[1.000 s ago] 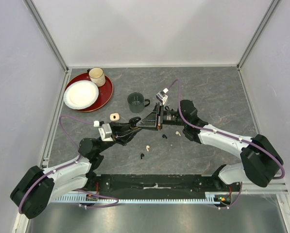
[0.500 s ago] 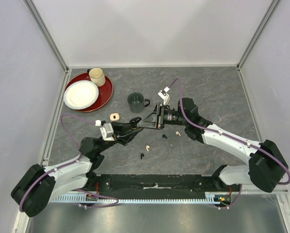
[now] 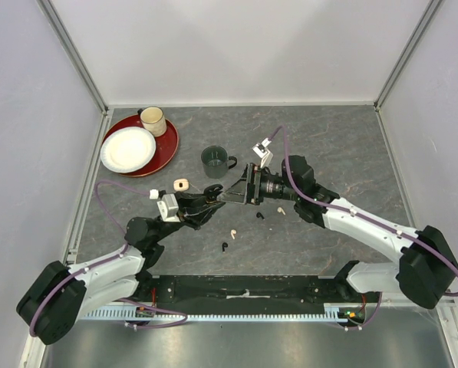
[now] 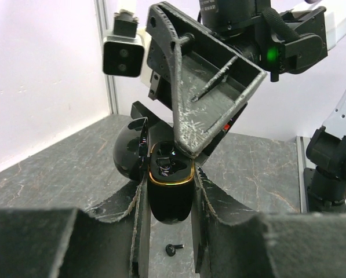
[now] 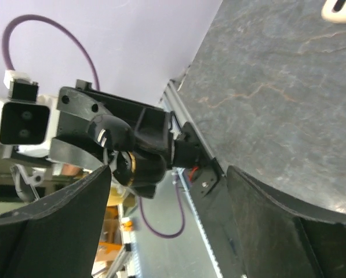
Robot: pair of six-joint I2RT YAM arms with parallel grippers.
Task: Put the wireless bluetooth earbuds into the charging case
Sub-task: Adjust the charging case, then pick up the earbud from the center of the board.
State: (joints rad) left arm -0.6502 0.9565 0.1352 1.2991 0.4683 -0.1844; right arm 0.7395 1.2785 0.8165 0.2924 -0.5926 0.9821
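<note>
The counter [image 3: 344,153] carries all the loose parts. The left claw [image 4: 168,180] pinches the black charging case [image 4: 170,204], which is raised off the counter with its lid open. The right claw [image 5: 167,197] is spread, with one finger at the case's open rim. Two white earbuds [image 3: 232,231] and two black earbuds [image 3: 225,246] lie on the counter near the claws, outside the case.

charging case [image 4: 170,197] in the left gripper [image 3: 211,191], right gripper [image 3: 232,192] just above it, earbuds [image 3: 232,231] loose on the table [image 3: 336,153] below
</note>
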